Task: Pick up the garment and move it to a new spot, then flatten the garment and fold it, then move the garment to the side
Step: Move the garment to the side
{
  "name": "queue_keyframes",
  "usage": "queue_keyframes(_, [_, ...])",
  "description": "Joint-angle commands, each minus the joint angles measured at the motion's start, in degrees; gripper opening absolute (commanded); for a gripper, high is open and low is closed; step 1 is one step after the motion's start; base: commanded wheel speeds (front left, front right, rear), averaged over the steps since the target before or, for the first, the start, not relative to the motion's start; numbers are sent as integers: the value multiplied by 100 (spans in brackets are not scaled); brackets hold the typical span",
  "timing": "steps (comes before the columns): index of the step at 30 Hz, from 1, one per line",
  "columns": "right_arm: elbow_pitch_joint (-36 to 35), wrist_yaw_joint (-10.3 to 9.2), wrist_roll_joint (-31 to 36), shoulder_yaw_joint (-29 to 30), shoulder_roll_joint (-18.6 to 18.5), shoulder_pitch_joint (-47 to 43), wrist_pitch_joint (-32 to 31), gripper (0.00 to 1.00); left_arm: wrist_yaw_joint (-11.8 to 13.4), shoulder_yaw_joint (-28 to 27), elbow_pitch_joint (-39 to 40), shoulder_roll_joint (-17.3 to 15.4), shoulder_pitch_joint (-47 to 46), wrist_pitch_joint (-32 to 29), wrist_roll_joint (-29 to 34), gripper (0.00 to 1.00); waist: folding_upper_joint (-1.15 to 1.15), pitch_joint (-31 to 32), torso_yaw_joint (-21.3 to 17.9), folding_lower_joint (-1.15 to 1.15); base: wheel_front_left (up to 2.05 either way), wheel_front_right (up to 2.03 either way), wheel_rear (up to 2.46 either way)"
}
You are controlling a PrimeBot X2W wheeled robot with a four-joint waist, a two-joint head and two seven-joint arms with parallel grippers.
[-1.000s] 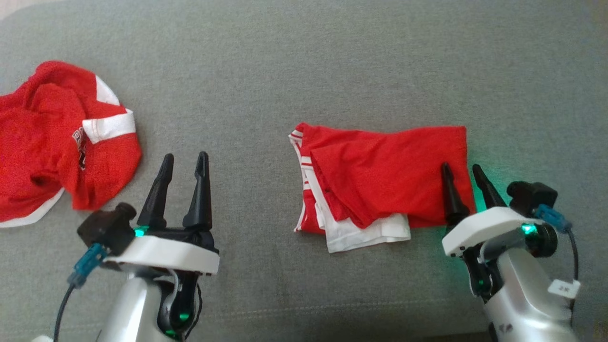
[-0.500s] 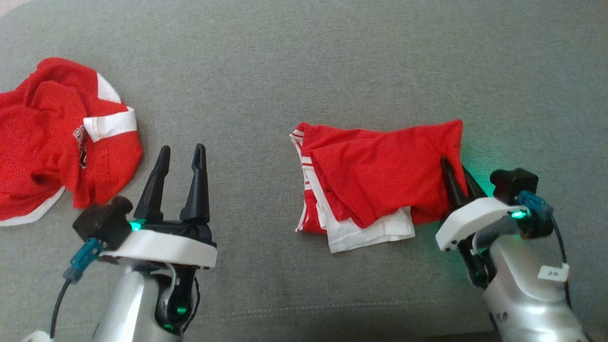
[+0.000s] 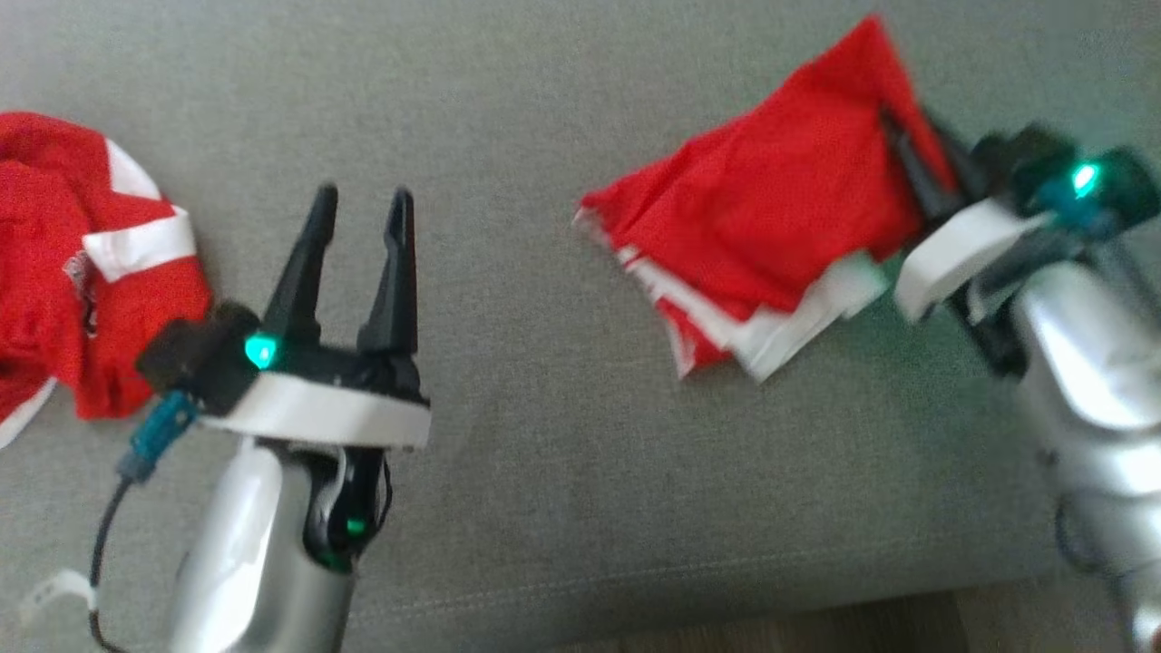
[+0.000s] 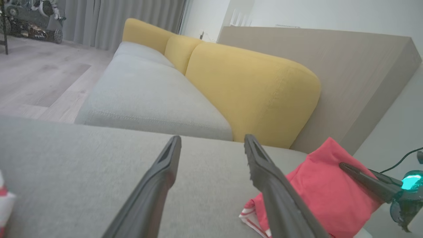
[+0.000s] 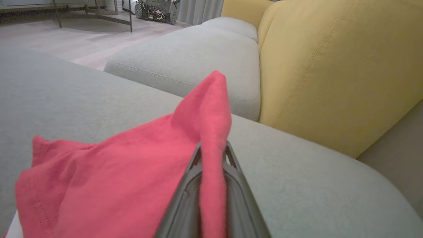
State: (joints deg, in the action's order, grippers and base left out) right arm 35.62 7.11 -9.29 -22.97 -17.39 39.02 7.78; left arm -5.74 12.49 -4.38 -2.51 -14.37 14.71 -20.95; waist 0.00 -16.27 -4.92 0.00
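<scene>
Red cloth with white layers under it, the folded garment (image 3: pixel 780 209) is at the right part of the wide grey fabric cushion (image 3: pixel 508 109). The right end effector (image 3: pixel 907 145) has its two dark fingers pressed together on the garment's right edge. In the right wrist view this red edge (image 5: pixel 115 172) passes between the closed fingers of that end effector (image 5: pixel 213 152) and stands up above them as a point. The head view is blurred on this side, so I cannot tell if the garment's lower white corner touches the cushion or hangs just over it.

The left end effector (image 3: pixel 365 195) is well apart from the garment, toward the left of the cushion. Its fingers are spread and nothing is between them; the left wrist view shows bare grey fabric in the gap of this end effector (image 4: pixel 212 138), and the garment (image 4: pixel 324 195) at the lower right. A second, crumpled red garment with white bands (image 3: pixel 54 254) lies at the cushion's left edge. Behind the cushion stands a yellow padded backrest (image 4: pixel 251 89).
</scene>
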Motion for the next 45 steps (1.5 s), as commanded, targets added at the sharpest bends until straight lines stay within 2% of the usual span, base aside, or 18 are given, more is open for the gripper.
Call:
queue_keyframes(1, [-177,37,-125,-56,-150,247,-65,0,-30,-146,228,-37,-293,29,56,100,0,-194,-92,0,0,0,0])
queue_keyframes(2, [-145,37,-245,-117,-395,474,-178,0,-50,-124,266,-37,-454,29,86,100,0,-357,-134,0,0,0,0])
queue_keyframes(5, [-24,37,-442,-118,-744,794,-269,0,-79,-85,293,-37,-647,29,145,100,0,-578,-188,0,0,0,0])
queue_keyframes(11, [561,37,-755,363,-1185,1280,-414,0,-125,-115,309,-37,-873,29,252,100,0,-910,-278,0,0,0,0])
queue_keyframes(16, [1168,37,-590,1051,-1301,1514,-303,0,-149,-165,285,-37,-899,29,297,100,0,-1031,-331,0,0,0,0])
queue_keyframes(21, [1796,37,-133,1982,-1180,1694,-117,0,-162,-202,287,-37,-876,29,316,100,0,-1081,-370,0,0,0,0])
queue_keyframes(26, [2110,37,163,2417,-926,1757,66,0,-168,-209,286,-37,-821,29,319,100,0,-1086,-406,0,0,0,0])
queue_keyframes(27, [2133,37,197,2457,-874,1763,117,20,-169,-211,280,-37,-810,29,324,100,0,-1081,-412,0,0,0,0])
queue_keyframes(28, [2144,37,235,2485,-830,1766,180,100,-170,-215,274,-37,-799,29,328,100,0,-1073,-417,0,0,0,0])
queue_keyframes(37, [2020,37,246,2388,-549,1771,450,100,-173,-256,182,-37,-708,29,182,100,0,-718,-325,0,0,0,0])
queue_keyframes(41, [1705,37,187,2139,-420,1673,564,100,-171,-298,184,-37,-584,29,50,100,0,-408,-207,0,0,0,0])
queue_keyframes(45, [1174,37,-78,1838,-131,1402,634,100,-142,-371,187,-37,-403,29,-19,100,0,-70,-88,0,0,0,0])
